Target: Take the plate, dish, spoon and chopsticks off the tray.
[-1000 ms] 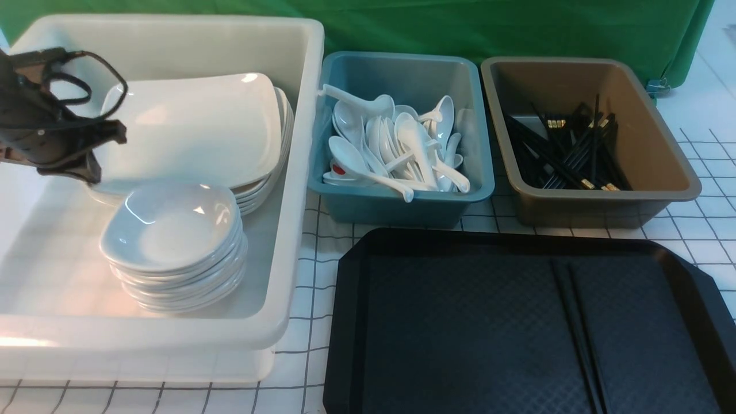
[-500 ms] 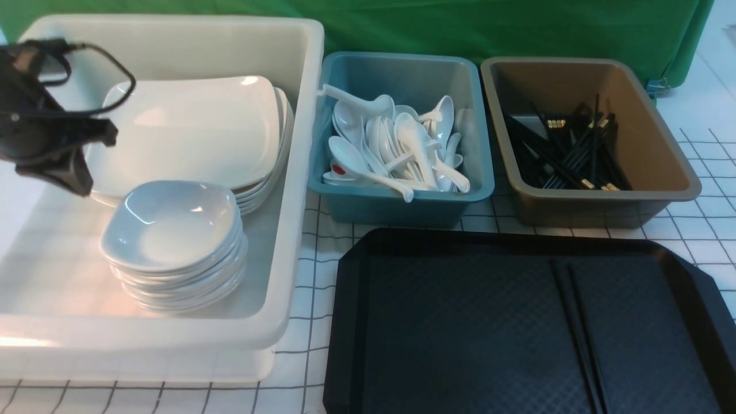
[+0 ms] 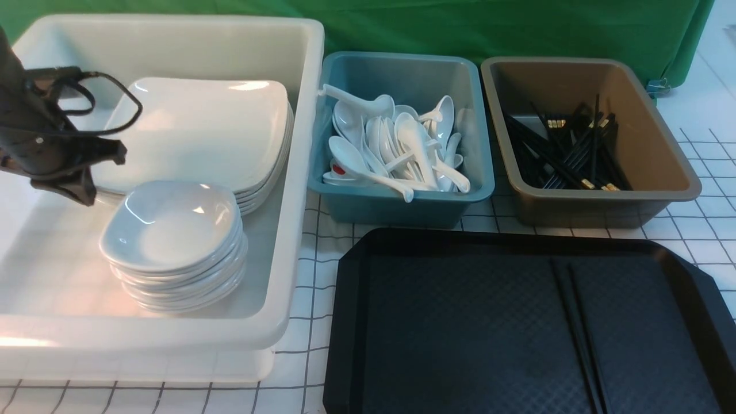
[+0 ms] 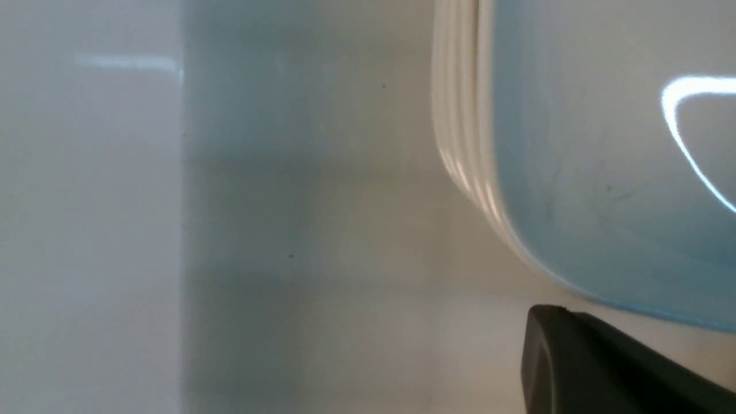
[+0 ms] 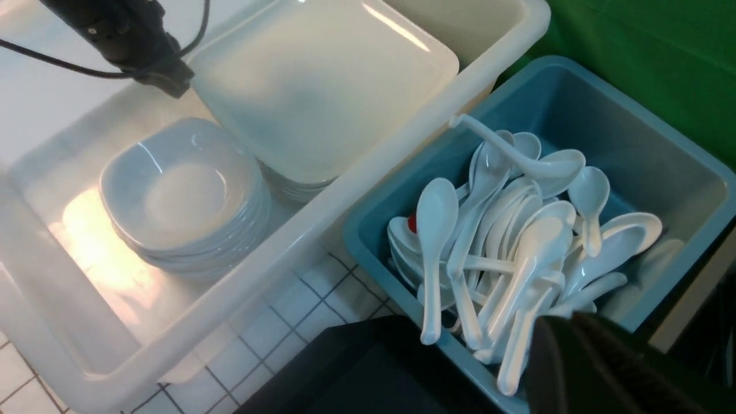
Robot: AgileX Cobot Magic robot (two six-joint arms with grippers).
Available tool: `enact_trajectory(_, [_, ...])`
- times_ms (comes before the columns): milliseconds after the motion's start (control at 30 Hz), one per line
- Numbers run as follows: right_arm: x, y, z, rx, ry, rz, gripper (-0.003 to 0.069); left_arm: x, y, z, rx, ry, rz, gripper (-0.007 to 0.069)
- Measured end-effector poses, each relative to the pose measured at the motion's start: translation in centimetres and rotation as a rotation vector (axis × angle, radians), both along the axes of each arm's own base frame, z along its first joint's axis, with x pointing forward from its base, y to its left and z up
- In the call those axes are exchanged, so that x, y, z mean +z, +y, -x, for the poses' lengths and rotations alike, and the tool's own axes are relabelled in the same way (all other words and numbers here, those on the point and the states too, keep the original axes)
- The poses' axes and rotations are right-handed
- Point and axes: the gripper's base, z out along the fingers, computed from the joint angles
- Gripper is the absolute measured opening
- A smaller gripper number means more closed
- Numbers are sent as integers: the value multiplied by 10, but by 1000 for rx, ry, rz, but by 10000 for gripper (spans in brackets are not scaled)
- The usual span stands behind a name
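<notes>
The robot's dark left gripper (image 3: 89, 175) is hovering at ten o'clock, inside a deep white plastic tub, beside a stack of large glossy white square plates (image 3: 201, 135); whether its jaws are parted or gripping anything, the pictures are not telling. Below the plates, rounded white dishes (image 3: 172, 227) are standing piled. The right gripper (image 5: 552, 322) is keeping its jaws closed, with nothing visible in its hold, near a blue plastic tub (image 5: 368, 253) heaped with glossy white soup spoons (image 5: 437, 213). At four o'clock, a pair of long, straight black chopsticks (image 3: 581, 333) is lying on the flat black plastic tray (image 3: 460, 333). Plate placement appears to be finishing, with the chopsticks seemingly remaining. The next move is calling for the right gripper to open, pinch both sticks together and carry them toward the brown plastic tub (image 3: 598, 195) at two o'clock.
</notes>
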Motion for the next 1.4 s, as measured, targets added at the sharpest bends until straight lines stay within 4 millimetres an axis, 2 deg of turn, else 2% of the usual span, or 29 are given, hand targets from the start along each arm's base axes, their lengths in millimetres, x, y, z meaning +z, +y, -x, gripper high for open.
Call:
enact_trajectory(167, [6, -7, 6, -44, -13, 9, 31, 31, 1, 13, -9, 13, -36, -3])
enact_trajectory(267, [10, -19, 15, -129, -28, 45, 34, 64, -4, 28, -6, -29, -23, -3])
enact_trajectory(300, [9, -21, 17, -143, -25, 55, 35, 68, -6, 31, -7, -38, -14, -3])
enact_trajectory(333, [10, -26, 22, -172, -30, 68, 35, 79, -9, 36, -14, -64, 9, -3])
enact_trajectory(367, [5, -37, 31, -237, -19, 105, 38, 102, -24, 51, -61, -133, 66, -3])
enact_trajectory(400, [4, -37, 32, -236, -15, 107, 38, 104, -27, 53, -71, -141, 72, -3])
enact_trajectory(433, [-10, -45, 40, -273, 30, 139, 43, 127, -48, 71, -147, -224, 111, -3])
enact_trajectory(500, [-27, -51, 50, -291, 86, 171, 61, 146, -77, 93, -249, -308, 131, -3])
enact_trajectory(567, [-55, -54, 55, -300, 169, 219, 98, 164, -104, 122, -342, -398, 140, -3])
enact_trajectory(667, [-108, -58, 58, -307, 330, 311, 203, 169, -140, 158, -467, -487, 168, -3])
enact_trajectory(700, [-129, -60, 58, -310, 383, 343, 261, 168, -155, 173, -527, -522, 185, -3])
enact_trajectory(733, [-144, -63, 59, -315, 419, 362, 290, 168, -165, 182, -568, -542, 197, -3])
enact_trajectory(800, [-181, -72, 58, -342, 491, 397, 381, 155, -188, 201, -660, -582, 226, -3])
enact_trajectory(900, [-209, -83, 50, -387, 532, 403, 439, 138, -218, 218, -762, -611, 276, -3])
enact_trajectory(1033, [-236, -94, 34, -447, 644, 370, 455, 109, -258, 225, -864, -538, 321, -3])
enact_trajectory(1133, [-255, -91, 33, -438, 776, 364, 458, 86, -286, 228, -933, -447, 333, -3])
enact_trajectory(1167, [-256, -91, 34, -436, 781, 367, 458, 84, -288, 228, -938, -440, 332, -3])
enact_trajectory(1300, [-279, -75, 56, -336, 896, 427, 451, 50, -320, 239, -1037, -300, 316, -3])
enact_trajectory(1400, [-295, -70, 70, -327, 921, 444, 445, 36, -334, 248, -1091, -244, 307, -3])
